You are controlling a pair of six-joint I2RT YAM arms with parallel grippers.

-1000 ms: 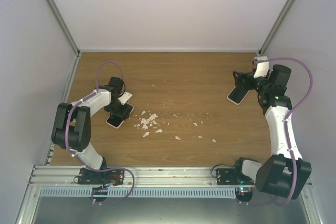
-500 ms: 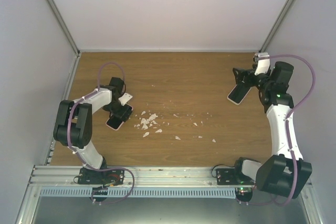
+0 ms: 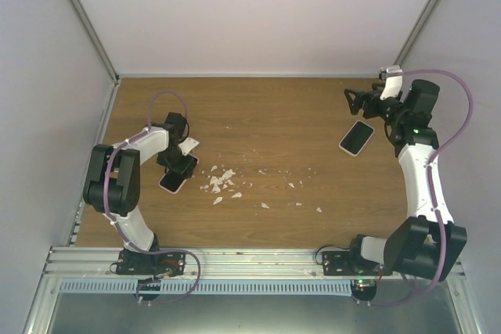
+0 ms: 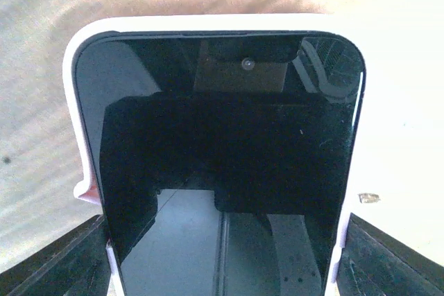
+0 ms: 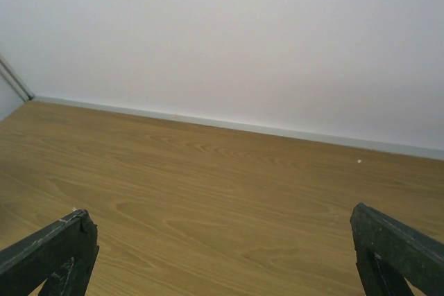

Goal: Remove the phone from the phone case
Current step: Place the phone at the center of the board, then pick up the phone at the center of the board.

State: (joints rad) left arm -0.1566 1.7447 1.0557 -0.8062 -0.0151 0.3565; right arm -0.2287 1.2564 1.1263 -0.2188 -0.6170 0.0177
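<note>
At nine o'clock, the bent left pincer [image 3: 178, 170] clamps a glossy black phone [image 4: 222, 157] in a pale rounded case [image 4: 75, 102]; right pincer [image 3: 354, 102] wide, raised.

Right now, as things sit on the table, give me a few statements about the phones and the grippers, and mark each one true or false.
1. The right gripper is open with nothing between its fingers. True.
2. The right-hand phone is held up in the air. False: it lies flat on the table, apart from the gripper.
3. The left-hand phone sits in a pale case, screen up. True.
4. The white scraps are piled in the far right corner. False: they are scattered mid-table, nearer the left gripper.
</note>
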